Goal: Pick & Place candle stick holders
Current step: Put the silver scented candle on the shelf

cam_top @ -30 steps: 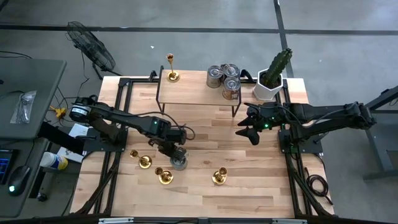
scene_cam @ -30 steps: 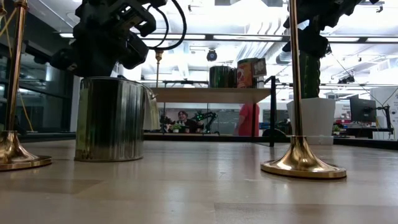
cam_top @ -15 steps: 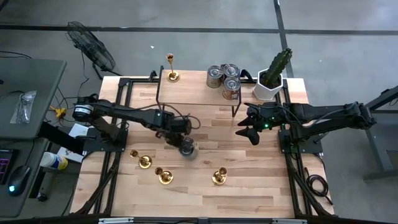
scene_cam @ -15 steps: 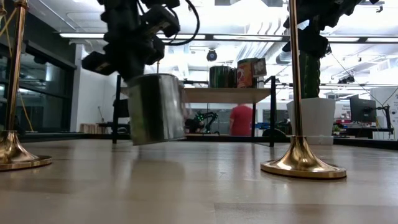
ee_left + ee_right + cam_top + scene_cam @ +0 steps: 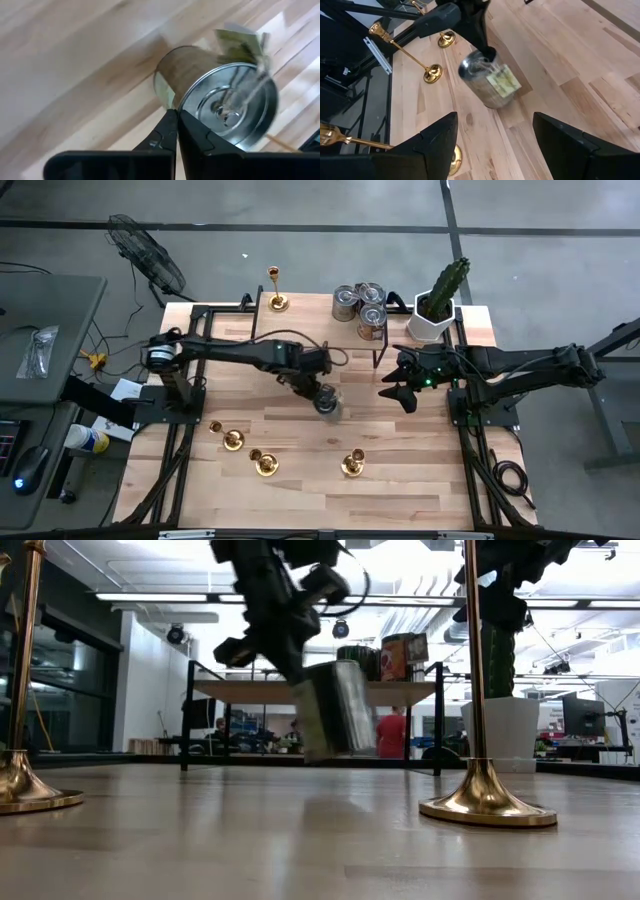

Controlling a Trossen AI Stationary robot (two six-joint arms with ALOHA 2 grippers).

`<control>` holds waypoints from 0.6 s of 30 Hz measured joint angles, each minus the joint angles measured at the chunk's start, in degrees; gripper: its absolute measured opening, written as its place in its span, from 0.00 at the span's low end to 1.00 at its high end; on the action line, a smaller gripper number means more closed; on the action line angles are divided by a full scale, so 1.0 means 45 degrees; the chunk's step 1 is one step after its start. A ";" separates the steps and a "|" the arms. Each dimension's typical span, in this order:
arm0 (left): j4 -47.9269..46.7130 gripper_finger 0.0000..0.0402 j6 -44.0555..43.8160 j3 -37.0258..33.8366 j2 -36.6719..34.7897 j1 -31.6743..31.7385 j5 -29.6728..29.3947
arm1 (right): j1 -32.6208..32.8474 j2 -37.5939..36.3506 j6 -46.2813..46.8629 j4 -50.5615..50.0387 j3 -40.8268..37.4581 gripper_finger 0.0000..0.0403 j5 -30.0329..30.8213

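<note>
Three gold candle stick holders (image 5: 233, 440) (image 5: 264, 463) (image 5: 351, 465) lie or stand near the table's front; a fourth (image 5: 276, 290) stands upright on the raised shelf's far left end. In the low view two of their flared bases (image 5: 482, 802) (image 5: 22, 785) rest on the wood. My left gripper (image 5: 322, 392) is over the table's middle, shut on a silver-topped tin can (image 5: 328, 404). My right gripper (image 5: 395, 393) hangs open right of the can, nothing between its fingers (image 5: 435, 142). My left gripper pinches the tin can's top rim (image 5: 175, 109) between its two fingers, one on the outer wall and one on the lid side. The fingers come from above, slanting down. The can (image 5: 335, 720) hangs below them, tilted and lifted clear of the table.
A dark-framed wooden shelf (image 5: 320, 330) stands at the table's far side with three tin cans (image 5: 362, 308) on its right end. A potted cactus (image 5: 440, 302) stands at the far right corner. Bare wood lies between the shelf and the holders.
My left gripper has carried the tin can up from among the holders near the front, toward the table's far edge and right. The can, upright on the table a second ago, now hangs tilted and clear of the wood. My right gripper has kept still.
</note>
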 joint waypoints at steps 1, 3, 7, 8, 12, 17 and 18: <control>-0.0078 0.00 0.0169 0.0297 0.0224 0.0068 -0.0005 | 0.0000 -0.0002 0.0005 0.0000 0.0000 0.62 -0.0002; -0.0541 0.00 0.0431 0.0822 0.0661 0.0113 -0.0078 | 0.0005 0.0000 0.0020 -0.0005 0.0000 0.62 -0.0005; -0.0867 0.00 0.0866 0.1512 0.1207 0.0162 -0.0210 | 0.0002 0.0000 0.0034 -0.0036 0.0000 0.62 -0.0005; -0.0878 0.00 0.0958 0.1615 0.1260 0.0162 -0.0206 | 0.0004 -0.0001 0.0034 -0.0035 0.0000 0.62 -0.0004; -0.1126 0.00 0.1058 0.1744 0.1262 0.0162 -0.0173 | 0.0005 -0.0005 0.0034 -0.0039 0.0000 0.62 -0.0005; -0.1447 0.00 0.1103 0.1744 0.1266 0.0162 -0.0176 | 0.0002 0.0000 0.0034 -0.0039 0.0000 0.62 0.0000; -0.1453 0.00 0.1115 0.1744 0.1266 0.0162 -0.0172 | 0.0005 -0.0004 0.0033 -0.0039 0.0000 0.62 0.0001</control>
